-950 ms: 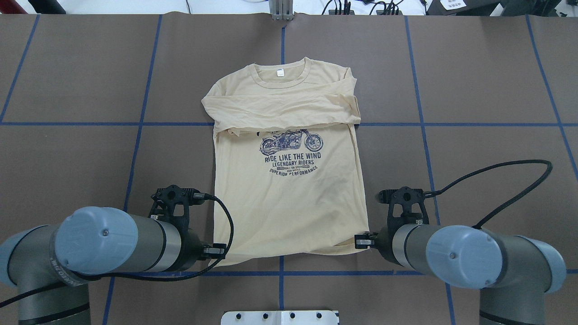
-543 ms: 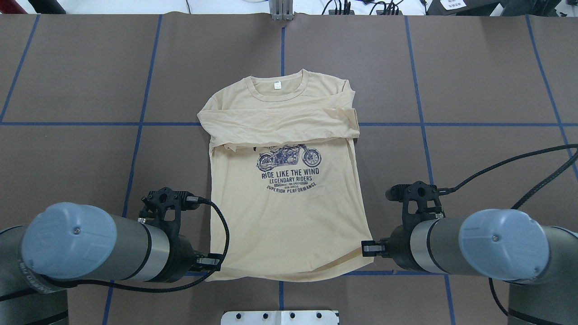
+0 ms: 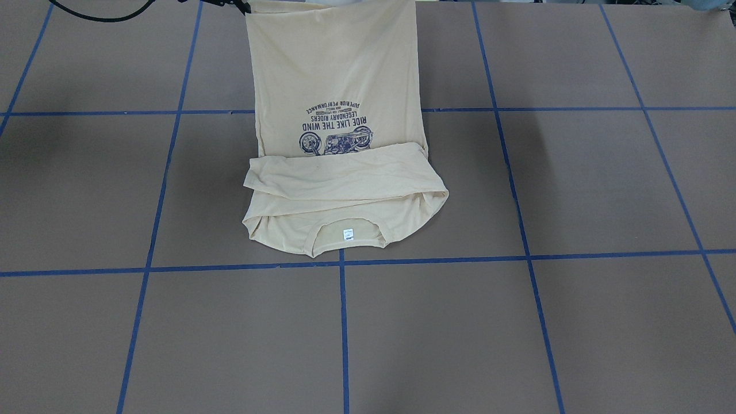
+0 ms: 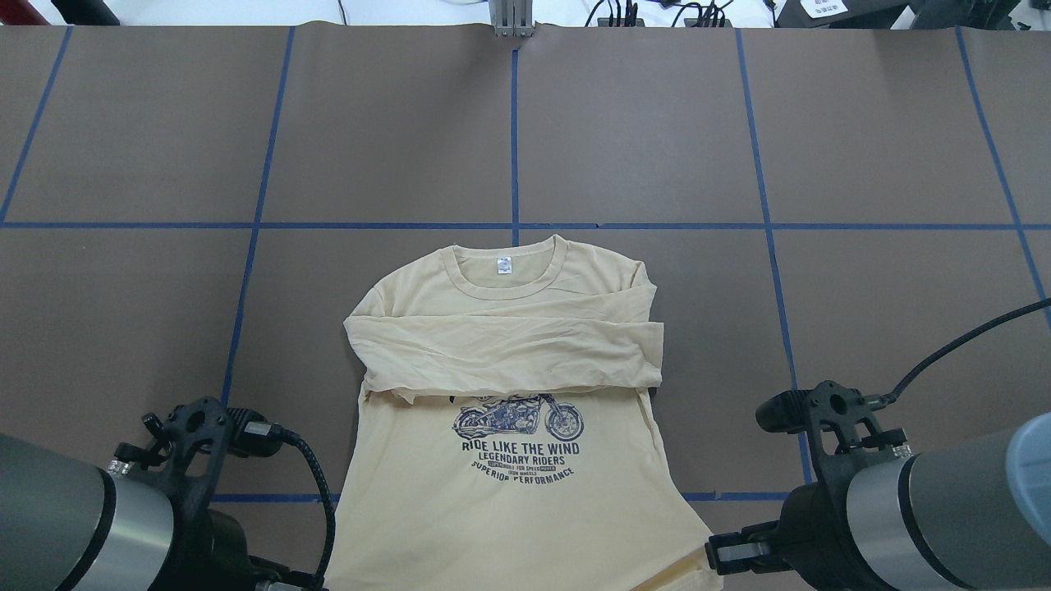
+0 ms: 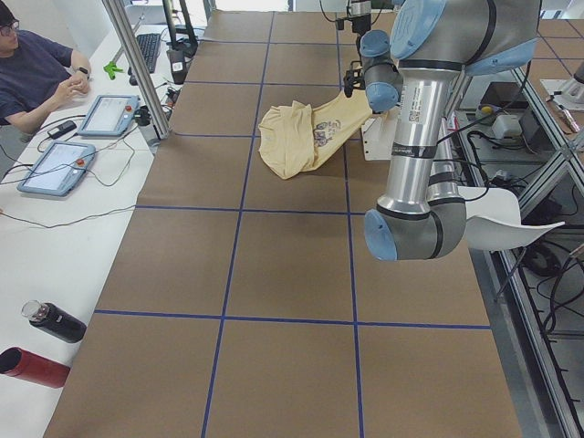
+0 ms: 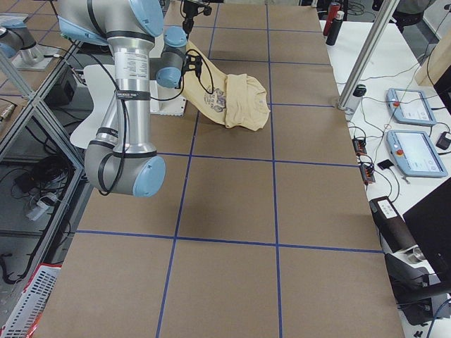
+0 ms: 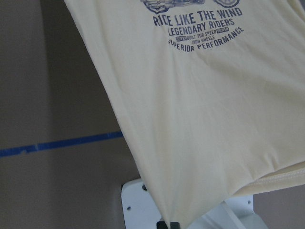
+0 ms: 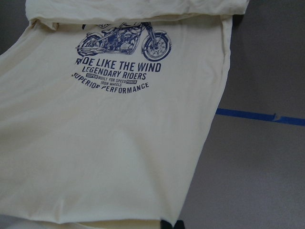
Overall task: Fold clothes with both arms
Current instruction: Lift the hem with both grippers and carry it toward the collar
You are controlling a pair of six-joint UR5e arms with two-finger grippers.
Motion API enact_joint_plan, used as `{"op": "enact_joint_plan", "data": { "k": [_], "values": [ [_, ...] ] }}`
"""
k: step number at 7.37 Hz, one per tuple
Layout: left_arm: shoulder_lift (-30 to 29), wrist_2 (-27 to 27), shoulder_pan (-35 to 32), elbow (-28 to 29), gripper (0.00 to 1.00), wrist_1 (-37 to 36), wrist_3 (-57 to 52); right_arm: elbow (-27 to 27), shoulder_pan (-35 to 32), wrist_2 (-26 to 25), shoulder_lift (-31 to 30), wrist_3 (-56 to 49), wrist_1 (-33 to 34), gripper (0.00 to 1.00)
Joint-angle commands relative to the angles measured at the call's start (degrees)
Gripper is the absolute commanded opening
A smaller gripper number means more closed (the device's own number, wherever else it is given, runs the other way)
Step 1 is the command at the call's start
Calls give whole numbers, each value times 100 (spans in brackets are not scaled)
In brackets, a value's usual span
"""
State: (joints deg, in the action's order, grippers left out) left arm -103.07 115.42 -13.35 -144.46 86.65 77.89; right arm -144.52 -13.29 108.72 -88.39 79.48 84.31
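Plainly, the T-shirt (image 4: 509,525) reads "RIDE LIKE THE WIND".

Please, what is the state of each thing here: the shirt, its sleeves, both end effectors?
T-shirt: print side up, hem end lifted, collar end on the table.
Sleeves: folded across the chest.
Left end effector: shut on a hem corner.
Right end effector: shut on the other hem corner.

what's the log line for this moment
left gripper: shut on T-shirt hem | right gripper: shut on hem | hem raised, collar on table
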Motion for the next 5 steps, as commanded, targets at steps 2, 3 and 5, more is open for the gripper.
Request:
{"op": "enact_joint_plan", "data": {
  "k": [2,3,5],
  "values": [
    [-455,-281,-428,1046,0,-35,7,1042,-742,-369,792,-56,129,0],
    [-659,-335,-666,1521,0,-26,-2,1510,-1024,-387,1119,-56,129,0],
    [-758,-685,-1071,1702,0,-17,-19,2223,-1359,-684,1655,-448,86,0]
  ]
}}
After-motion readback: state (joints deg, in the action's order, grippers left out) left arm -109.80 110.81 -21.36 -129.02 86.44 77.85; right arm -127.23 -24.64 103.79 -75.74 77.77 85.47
